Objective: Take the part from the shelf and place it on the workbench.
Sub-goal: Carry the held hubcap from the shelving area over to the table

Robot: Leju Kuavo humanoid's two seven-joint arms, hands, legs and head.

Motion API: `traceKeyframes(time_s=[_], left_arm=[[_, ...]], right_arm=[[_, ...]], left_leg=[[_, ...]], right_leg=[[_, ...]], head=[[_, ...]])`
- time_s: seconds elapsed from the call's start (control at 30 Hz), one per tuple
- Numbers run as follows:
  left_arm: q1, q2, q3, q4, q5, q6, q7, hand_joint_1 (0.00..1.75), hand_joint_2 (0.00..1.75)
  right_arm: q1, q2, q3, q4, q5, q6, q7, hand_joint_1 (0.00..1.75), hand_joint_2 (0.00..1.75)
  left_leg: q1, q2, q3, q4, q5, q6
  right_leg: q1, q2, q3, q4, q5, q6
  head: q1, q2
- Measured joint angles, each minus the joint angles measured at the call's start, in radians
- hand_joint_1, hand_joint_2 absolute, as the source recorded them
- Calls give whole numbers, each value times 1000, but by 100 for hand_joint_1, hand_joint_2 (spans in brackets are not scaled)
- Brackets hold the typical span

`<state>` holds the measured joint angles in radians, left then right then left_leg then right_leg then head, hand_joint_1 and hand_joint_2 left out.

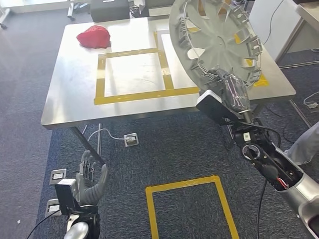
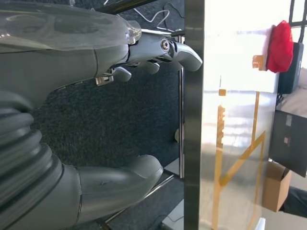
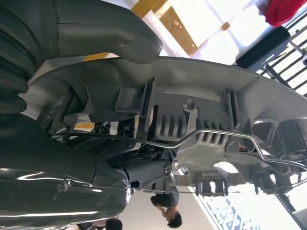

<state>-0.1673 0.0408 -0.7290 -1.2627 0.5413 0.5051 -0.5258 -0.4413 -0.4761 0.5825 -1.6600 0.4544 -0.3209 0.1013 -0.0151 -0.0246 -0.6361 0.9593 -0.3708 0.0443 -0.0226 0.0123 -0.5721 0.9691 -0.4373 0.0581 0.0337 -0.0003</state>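
Grey part: you see the round plastic wheel cover (image 1: 216, 42) raised above the right end of the workbench (image 1: 71, 94), tilted with its ribbed, clipped back face toward the head camera.
Right hand: your right hand (image 1: 231, 92) grips the wheel cover at its lower rim; in the right wrist view the thick thumb (image 3: 108, 38) lies across one face of the rim and the darker fingers (image 3: 145, 172) press the other face, next to a thin wire ring.
Right arm: it reaches up and forward from the lower right, forearm extended, with the hand over the near right edge of the workbench.
Left hand: your left hand (image 1: 90, 181) hangs low in front of the workbench's near left edge, over the dark carpet, fingers straight and spread apart from the thumb, holding nothing; the left wrist view shows the same gap between thumb (image 2: 119, 184) and fingers (image 2: 163, 50).
Left arm: it is down at your side, well apart from the wheel cover.
Workbench: steel top marked with yellow tape rectangles (image 1: 131, 74).
Red cloth: a crumpled red cloth (image 1: 94, 37) lies at the far left of the workbench.
Floor: a yellow tape outline (image 1: 188, 204) sits on the carpet below the workbench.
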Motion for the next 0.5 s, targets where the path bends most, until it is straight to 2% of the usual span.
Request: traceKeyframes(time_s=[0.17, 0.4, 0.5], left_arm=[[0, 0, 0, 0, -2, 0, 8, 0, 175], [-2, -1, 0, 0, -3, -3, 9, 0, 175], [-4, -2, 0, 0, -3, -10, 7, 0, 175]], right_arm=[[-7, 0, 0, 14, -11, -8, 5, 175, 175], [-38, 0, 0, 46, -10, -15, 4, 175, 175], [-60, 0, 0, 71, -10, -14, 8, 175, 175]], left_leg=[[2, 0, 4, -8, 3, -9], [3, 0, 4, -10, 3, -24], [3, 0, 4, -10, 3, -25]], right_leg=[[2, 0, 0, 0, -1, -8], [4, -1, 0, 0, -2, -11], [4, -1, 0, 0, -2, -11]], head=[[-12, 0], [-14, 0], [-14, 0]])
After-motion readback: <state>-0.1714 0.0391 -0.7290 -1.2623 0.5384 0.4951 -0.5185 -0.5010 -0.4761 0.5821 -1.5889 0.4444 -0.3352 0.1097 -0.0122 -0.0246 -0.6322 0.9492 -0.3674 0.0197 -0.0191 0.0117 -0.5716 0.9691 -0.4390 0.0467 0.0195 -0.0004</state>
